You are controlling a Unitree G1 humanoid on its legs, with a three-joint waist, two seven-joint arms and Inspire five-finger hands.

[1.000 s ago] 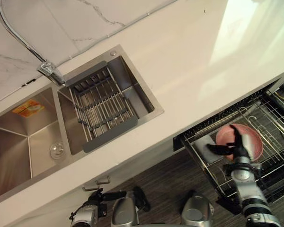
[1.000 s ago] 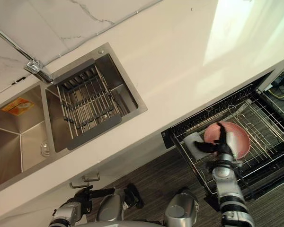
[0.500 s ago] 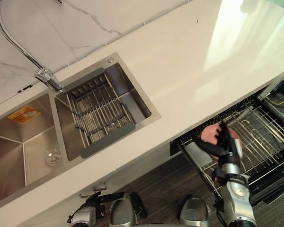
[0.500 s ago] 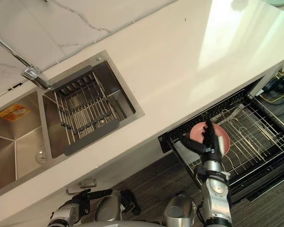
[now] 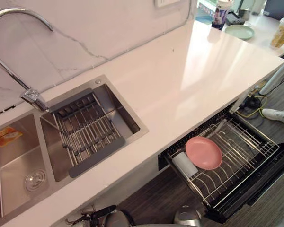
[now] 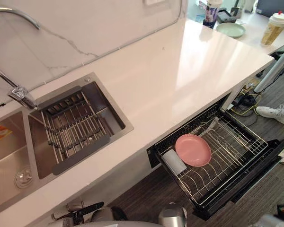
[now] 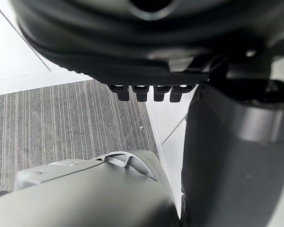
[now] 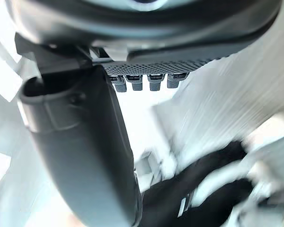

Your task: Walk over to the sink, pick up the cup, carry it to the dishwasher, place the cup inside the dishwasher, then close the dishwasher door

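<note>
The left robot hand hangs low in front of the sink, its fingers loosely straight with nothing in them. A wire drain rack sits in the sink's right basin, at the left end of the surface. Below the surface's front edge the dishwasher stands open, its basket drawn out. The white cup lies on its side at the basket's left edge, just beside a pink plate. The right robot hand is likewise relaxed and empty.
</note>
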